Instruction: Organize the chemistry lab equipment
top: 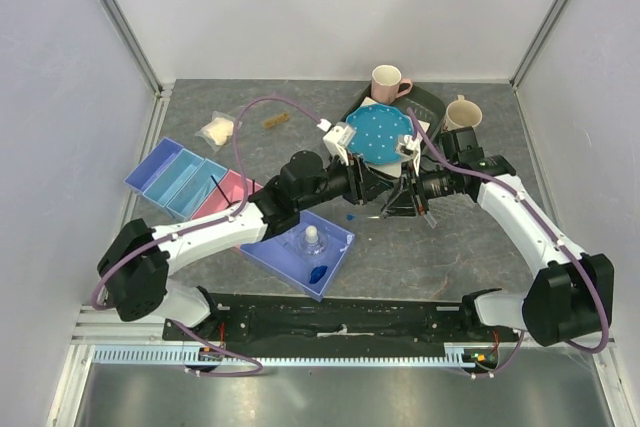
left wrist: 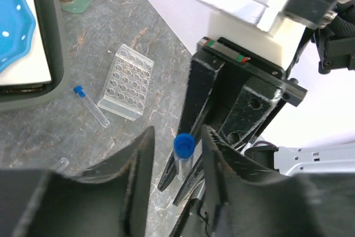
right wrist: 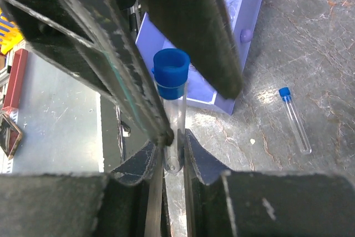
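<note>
A clear tube with a blue cap [right wrist: 171,73] hangs in the air between both grippers. My right gripper [right wrist: 172,144] is shut on the tube's round lower end. My left gripper [left wrist: 177,132] stands open around the capped end [left wrist: 184,145], with a gap on each side of the cap. The clear tube rack [left wrist: 126,82] lies on the table beyond. A second blue-capped tube [left wrist: 91,105] lies loose beside it, and a third shows in the right wrist view. Both arms meet mid-table in front of the blue dotted plate.
The blue tray holds a clear little bottle [top: 311,239] and a blue hexagonal piece [top: 317,273]. Compartment trays [top: 165,172] sit at the left, and a bag of white wads [top: 217,130] behind them. The blue dotted plate [top: 378,132] and two mugs [top: 388,82] [top: 462,112] stand at the back.
</note>
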